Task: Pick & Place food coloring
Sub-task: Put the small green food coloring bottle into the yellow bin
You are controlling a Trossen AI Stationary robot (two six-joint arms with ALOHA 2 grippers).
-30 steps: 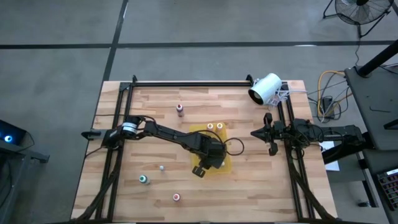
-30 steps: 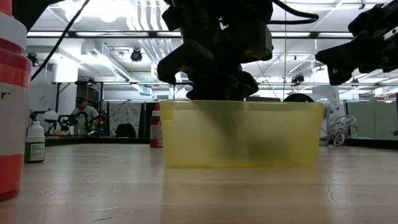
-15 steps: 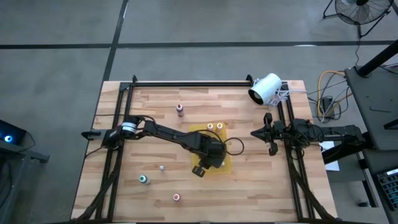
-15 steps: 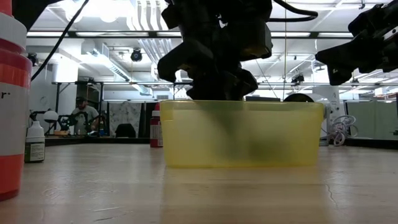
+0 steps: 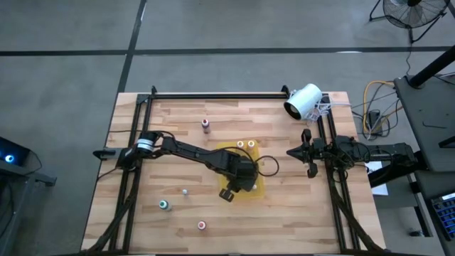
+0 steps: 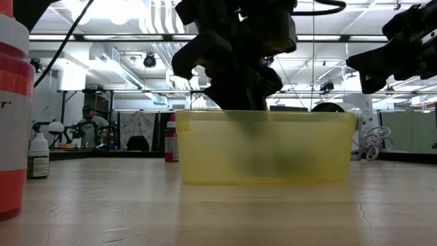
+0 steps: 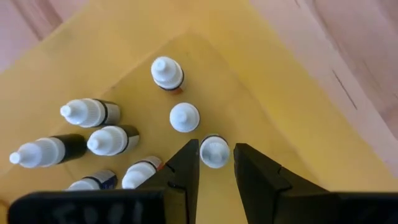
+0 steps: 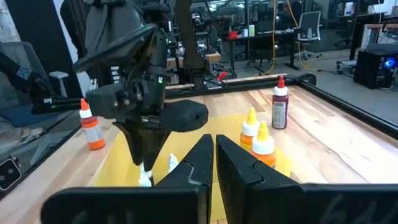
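Observation:
A yellow bin [image 5: 245, 186] stands mid-table and holds several white-capped food coloring bottles [image 7: 93, 140], some lying and some upright. My left gripper [image 7: 216, 148] reaches down into it and is part open around one small white-capped bottle [image 7: 214, 152]. Loose bottles stand on the table: a maroon-topped one [image 5: 205, 125], a teal one [image 5: 164, 205], a small white-capped one [image 5: 202, 225] and an orange one [image 8: 91, 127]. Two yellow ones stand inside the bin, at its far side. My right gripper [image 8: 214, 148] waits shut at the table's right edge. My left gripper has the small bottle's white cap [image 7: 210, 157] between its two parted fingertips [image 7: 191, 154]. The fingers slant steeply down from above into the bin. The bottle stays upright below them [image 8: 144, 179]; whether its base rests on the bin floor cannot be told.
A big white cylinder-shaped device [image 5: 303, 101] lies at the far right corner. A black frame rail [image 5: 213, 94] runs along the far edge. Open wooden table [image 5: 184, 135] lies to the left of and nearer than the bin.

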